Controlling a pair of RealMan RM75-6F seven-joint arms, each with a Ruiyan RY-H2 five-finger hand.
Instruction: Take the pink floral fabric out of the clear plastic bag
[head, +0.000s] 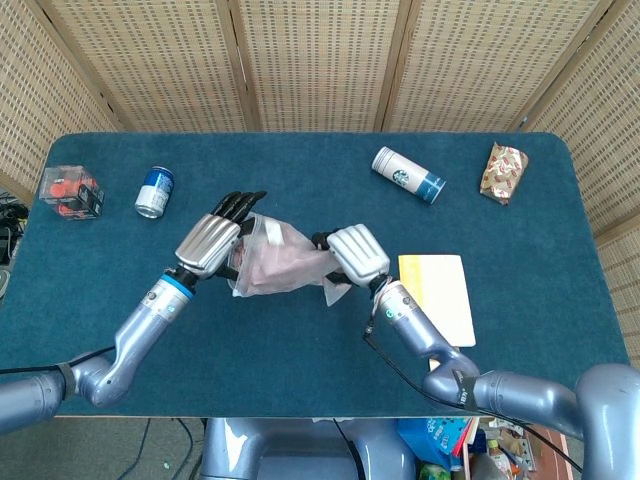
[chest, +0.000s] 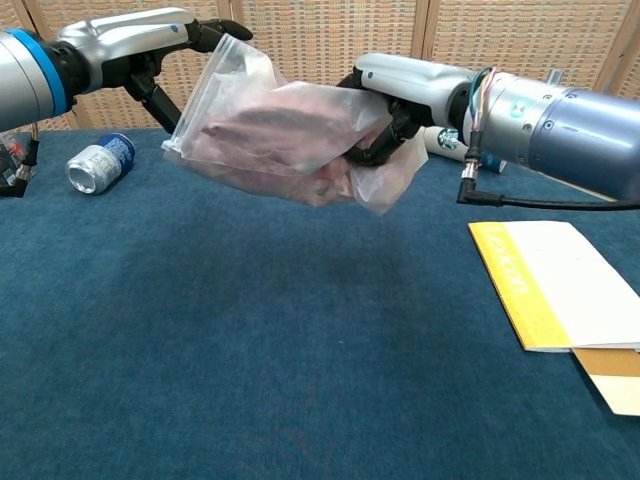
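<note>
Fingers (chest: 385, 135) grip clear plastic bag (chest: 270, 130), airborne

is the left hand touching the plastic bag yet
Touching. In the chest view the left hand has its fingers on the top left edge of the clear plastic bag, with no gap between them, while the right hand holds the other end.

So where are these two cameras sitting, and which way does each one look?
Head view: high up, looking steeply down on the whole blue table; both arms reach in from the bottom edge.
Chest view: low, near table height, looking forward at the wicker screen; the forearms enter from both sides.
Shared: left hand, right hand, clear plastic bag between them, can.
</note>
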